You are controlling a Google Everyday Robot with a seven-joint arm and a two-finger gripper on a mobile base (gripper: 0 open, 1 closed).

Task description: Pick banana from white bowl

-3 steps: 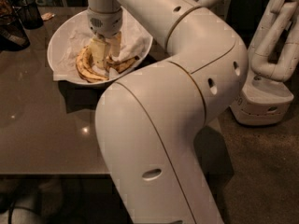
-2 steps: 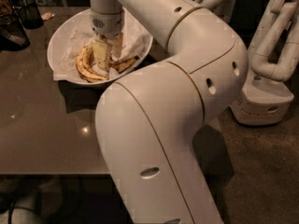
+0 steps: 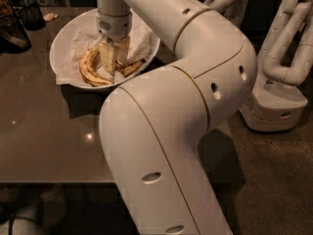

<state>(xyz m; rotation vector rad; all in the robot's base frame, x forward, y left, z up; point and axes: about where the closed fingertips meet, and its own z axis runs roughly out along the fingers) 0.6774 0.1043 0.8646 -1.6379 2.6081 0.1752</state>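
The white bowl (image 3: 63,43) stands on the brown table's far part and is lined with crumpled white paper. Two bananas lie in it. The banana (image 3: 133,66), darker with brown blotches, pokes out to the right from under the gripper. A longer curved yellow banana (image 3: 87,70) lies to the gripper's left. My gripper (image 3: 115,58) points straight down into the middle of the bowl, right at the bananas. It hides the part of the banana beneath it.
A dark mesh cup (image 3: 30,12) and another dark holder (image 3: 11,33) stand at the table's far left. My own large white arm (image 3: 171,131) fills the middle of the view. Another white robot's base (image 3: 274,106) stands on the floor at right.
The gripper stays down in the bowl over the bananas, with almost no shift. The bananas lie as they did.
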